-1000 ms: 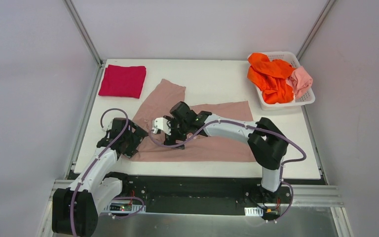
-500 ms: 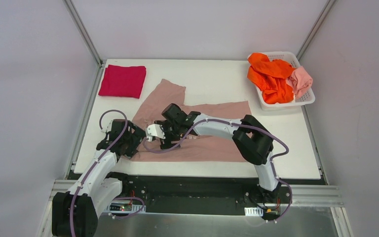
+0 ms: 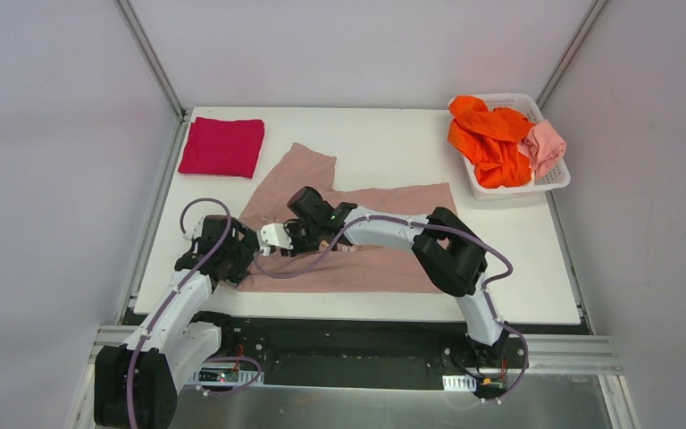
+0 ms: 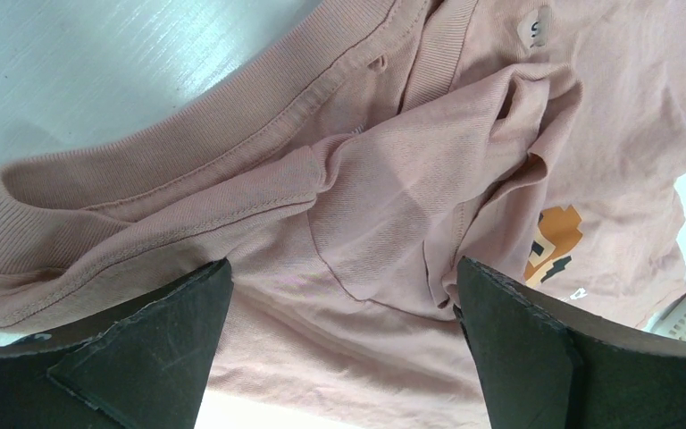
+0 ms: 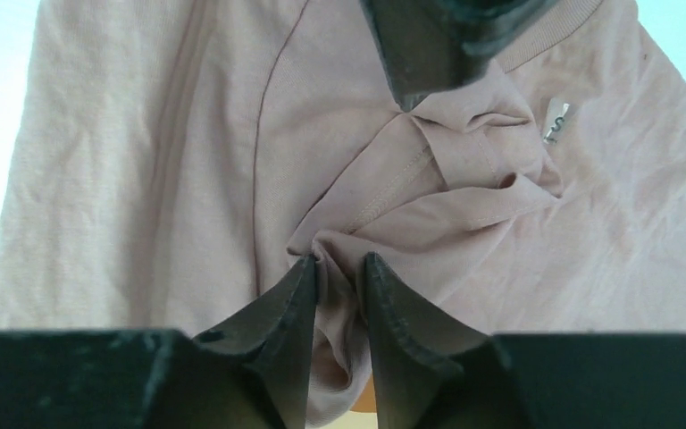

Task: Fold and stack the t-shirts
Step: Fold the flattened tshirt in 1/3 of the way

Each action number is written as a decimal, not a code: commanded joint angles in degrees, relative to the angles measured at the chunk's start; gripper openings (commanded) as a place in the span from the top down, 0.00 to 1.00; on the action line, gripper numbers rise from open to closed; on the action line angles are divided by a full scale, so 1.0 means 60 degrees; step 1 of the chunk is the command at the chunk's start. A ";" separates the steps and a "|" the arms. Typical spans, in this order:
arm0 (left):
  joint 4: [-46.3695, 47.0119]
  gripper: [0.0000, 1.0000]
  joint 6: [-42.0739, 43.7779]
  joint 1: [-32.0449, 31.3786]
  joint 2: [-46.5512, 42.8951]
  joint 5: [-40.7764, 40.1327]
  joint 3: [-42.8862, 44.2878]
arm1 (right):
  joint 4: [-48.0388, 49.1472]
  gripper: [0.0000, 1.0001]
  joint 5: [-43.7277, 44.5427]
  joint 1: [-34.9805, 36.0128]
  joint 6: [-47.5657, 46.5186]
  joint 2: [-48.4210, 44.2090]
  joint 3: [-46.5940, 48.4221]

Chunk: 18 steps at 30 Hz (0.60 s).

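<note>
A dusty-pink t-shirt (image 3: 384,268) with a game print lies spread on the white table (image 3: 393,152), its collar end rumpled at the near left. My right gripper (image 3: 272,243) reaches across to that end. In the right wrist view it (image 5: 339,261) is shut on a bunched fold of the pink cloth (image 5: 143,179). My left gripper (image 4: 341,268) hovers open just above the collar and sleeve folds (image 4: 393,179), with nothing between its fingers. A crimson t-shirt (image 3: 221,146) lies folded at the far left. Orange (image 3: 487,143) and salmon-pink (image 3: 547,146) t-shirts are heaped in the basket.
The white lattice basket (image 3: 558,181) stands at the table's far right corner. The two grippers are close together over the shirt's left end; a dark finger of the left one (image 5: 447,45) shows at the top of the right wrist view. Grey walls enclose the table.
My right gripper slid left across the pink shirt towards the left gripper and closed its jaws on a fold of cloth. The left arm stayed almost still, open.
</note>
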 commanded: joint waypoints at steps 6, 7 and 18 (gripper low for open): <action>-0.0608 0.01 0.0236 0.0007 0.0417 -0.0605 -0.0290 | 0.0674 1.00 -0.0175 -0.0102 0.0516 -0.0279 0.0142; -0.0633 0.01 0.0250 0.0010 0.0436 -0.0624 -0.0288 | 0.0757 1.00 -0.0197 -0.0153 0.0721 -0.0330 0.0131; -0.0679 0.01 0.0322 0.0009 0.0526 -0.0687 -0.0250 | 0.1710 1.00 -0.0888 -0.1191 0.4217 -0.0520 0.0009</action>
